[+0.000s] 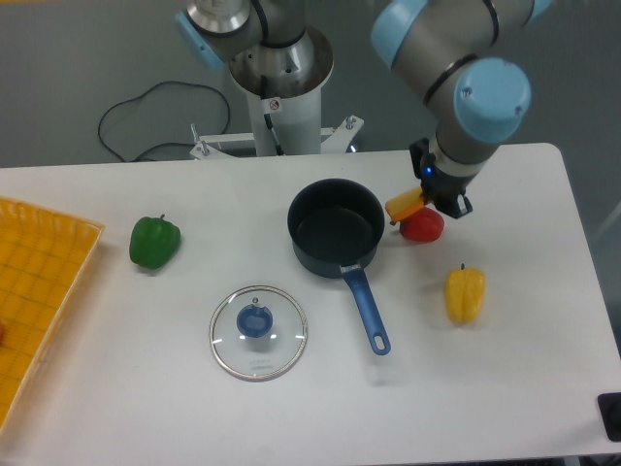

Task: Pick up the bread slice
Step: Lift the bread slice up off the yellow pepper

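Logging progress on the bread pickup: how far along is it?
Done: the gripper has reached the bread slice, beside the red bell pepper and the pot. In hand: the slice sits tilted at the fingertips, apparently off the table; the grip itself is hidden. Left: confirming a clear lift.

Bread slice: a small flat slab with a yellow-orange face and a darker orange crust edge. It sits tilted, raised off the white table, just right of the dark pot and overlapping the red pepper's upper left in the view.
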You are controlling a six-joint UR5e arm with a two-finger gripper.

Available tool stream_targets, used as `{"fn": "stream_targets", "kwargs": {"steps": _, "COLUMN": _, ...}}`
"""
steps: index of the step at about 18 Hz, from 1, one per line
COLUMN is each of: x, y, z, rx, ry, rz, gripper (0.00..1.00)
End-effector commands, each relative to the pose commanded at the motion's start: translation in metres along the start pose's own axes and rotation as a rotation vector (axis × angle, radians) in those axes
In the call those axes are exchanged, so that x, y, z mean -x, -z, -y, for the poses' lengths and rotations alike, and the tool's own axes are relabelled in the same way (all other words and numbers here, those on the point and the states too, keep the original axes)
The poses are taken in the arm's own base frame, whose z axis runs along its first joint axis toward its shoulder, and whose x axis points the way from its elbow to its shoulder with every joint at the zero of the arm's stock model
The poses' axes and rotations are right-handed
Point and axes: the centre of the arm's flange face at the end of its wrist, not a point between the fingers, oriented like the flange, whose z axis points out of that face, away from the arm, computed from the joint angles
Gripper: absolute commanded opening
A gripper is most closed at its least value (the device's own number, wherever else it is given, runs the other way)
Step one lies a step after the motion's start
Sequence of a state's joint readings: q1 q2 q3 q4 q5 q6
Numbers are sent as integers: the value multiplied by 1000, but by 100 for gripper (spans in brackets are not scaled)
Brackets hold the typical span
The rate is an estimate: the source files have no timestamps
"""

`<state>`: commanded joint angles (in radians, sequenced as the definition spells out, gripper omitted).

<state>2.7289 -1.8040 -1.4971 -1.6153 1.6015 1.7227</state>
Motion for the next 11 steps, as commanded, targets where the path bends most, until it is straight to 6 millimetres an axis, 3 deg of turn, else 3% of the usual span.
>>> {"fn": "stream_targets", "kwargs": {"steps": 11, "x": -5, "y": 3, "z": -1, "rx": -23, "ry": 6, "rz": 11, "gripper": 10}}
